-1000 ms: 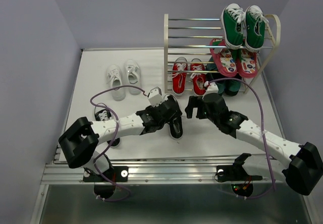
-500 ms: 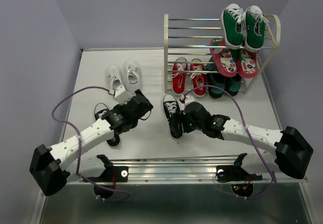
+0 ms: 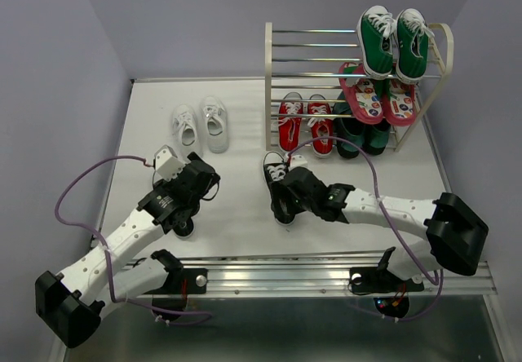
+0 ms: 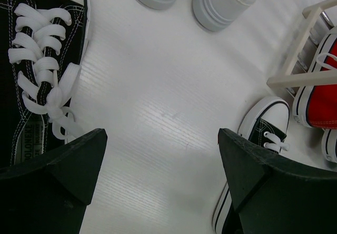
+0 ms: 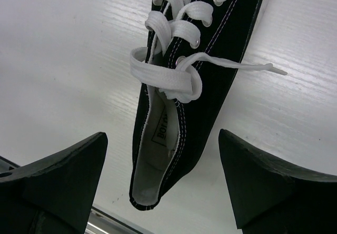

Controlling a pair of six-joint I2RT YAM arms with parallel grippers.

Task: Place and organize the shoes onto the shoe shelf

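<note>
red pair (image 3: 305,123): shoe shelf (image 3: 268,77), lowest tier | white pair (image 3: 201,125): table (image 3: 245,105) | black shoes (image 3: 276,176): table, apart

A pair of green sneakers (image 3: 393,42) with white laces stands side by side, highest of all, at the far right. Just below them lie two pink flip-flops (image 3: 377,97) with coloured patches, side by side and tilted. Beneath those sits a dark pair (image 3: 363,138), perhaps deep green, mostly hidden by the flip-flops. The table (image 3: 245,125) is white with fine ribbing, a metal rail (image 3: 269,276) runs along its near edge, and pale lavender walls (image 3: 188,19) close it in on three sides.
</note>
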